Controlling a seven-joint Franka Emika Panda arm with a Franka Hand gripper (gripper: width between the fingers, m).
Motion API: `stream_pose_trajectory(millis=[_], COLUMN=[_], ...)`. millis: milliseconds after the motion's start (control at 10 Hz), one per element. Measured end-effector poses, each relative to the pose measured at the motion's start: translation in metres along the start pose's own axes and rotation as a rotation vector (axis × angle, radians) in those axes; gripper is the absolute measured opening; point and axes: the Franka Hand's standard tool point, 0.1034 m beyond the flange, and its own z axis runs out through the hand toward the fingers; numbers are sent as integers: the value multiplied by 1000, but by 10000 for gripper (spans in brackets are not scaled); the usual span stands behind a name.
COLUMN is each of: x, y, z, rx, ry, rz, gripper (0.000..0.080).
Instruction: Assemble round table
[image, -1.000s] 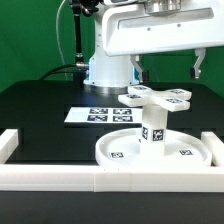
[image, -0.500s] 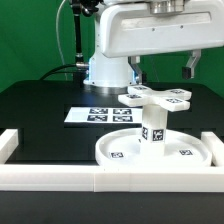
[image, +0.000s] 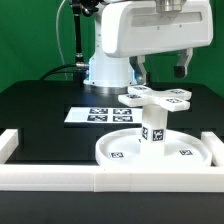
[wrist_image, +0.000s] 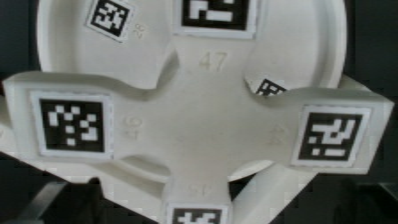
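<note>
The round disc (image: 120, 150) lies flat by the front rail. The short leg (image: 153, 130) stands upright at its centre, and the cross-shaped base piece (image: 155, 97) sits on top of the leg. My gripper (image: 160, 67) hangs above the base piece and clear of it. Its fingers (image: 181, 66) are apart with nothing between them. In the wrist view the base piece (wrist_image: 187, 110) fills the picture from above, with the disc (wrist_image: 285, 30) behind it. My fingers show at the bottom corners of that view.
The long white border rail (image: 110, 178) runs along the front, with raised ends at both sides. The marker board (image: 95, 114) lies on the black table behind the disc. The arm's white base (image: 108, 68) stands at the back.
My hand has shifted toward the exterior view's left. The far finger now shows closer to the near one. The disc, leg and base piece have not moved.
</note>
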Motion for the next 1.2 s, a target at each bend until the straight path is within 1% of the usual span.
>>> stream_pose_trajectory(millis=[100, 200, 300, 400, 700, 800, 900, 1200], x=[0, 1, 1, 0, -4, -6, -9, -14], y=[0, 1, -1, -2, 2, 1, 0, 1], z=[0, 1, 3, 6, 9, 13, 18, 24], rx=[0, -19, -25, -25, -27, -23, -18, -14], ry=[0, 7, -4, -18, -34, -38, -42, -48], rz=[-35, -174, -251, -364, -558, -610, -633, -623], gripper=[649, 649, 649, 649, 649, 649, 649, 649])
